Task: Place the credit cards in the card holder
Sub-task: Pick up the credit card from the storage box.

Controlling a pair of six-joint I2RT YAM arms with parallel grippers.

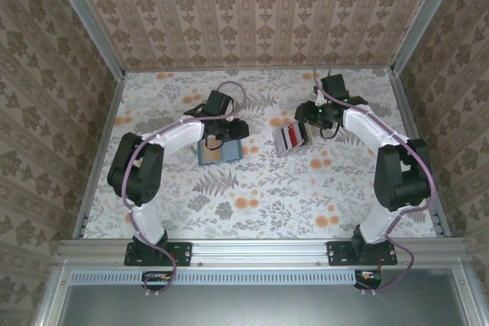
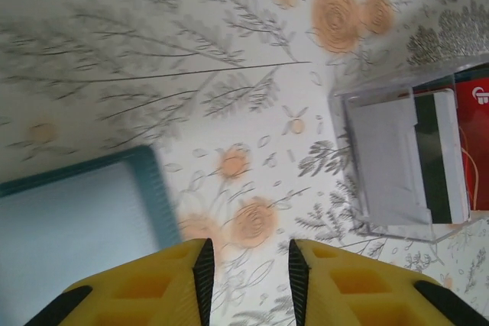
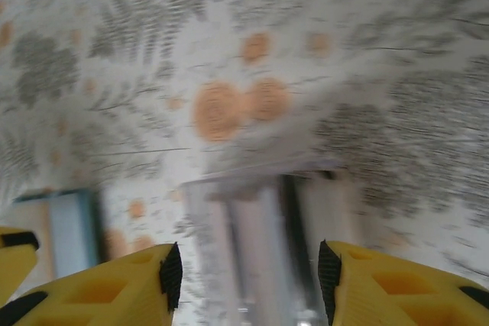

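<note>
The card holder lies open on the table as a teal wallet, light blue inside. My left gripper hovers over its far edge, open, with bare tablecloth between its fingers. The credit cards, red, black and white, stand in a clear slotted rack to the right of the wallet. My right gripper is right over that rack, open. In the blurred right wrist view the rack and cards sit between and beyond its fingertips; I cannot tell whether they touch.
Metal rails and patterned walls close in the floral table on three sides. Open tablecloth lies in front of the wallet and rack, toward the arm bases. The left gripper's yellow finger shows at the right wrist view's lower left.
</note>
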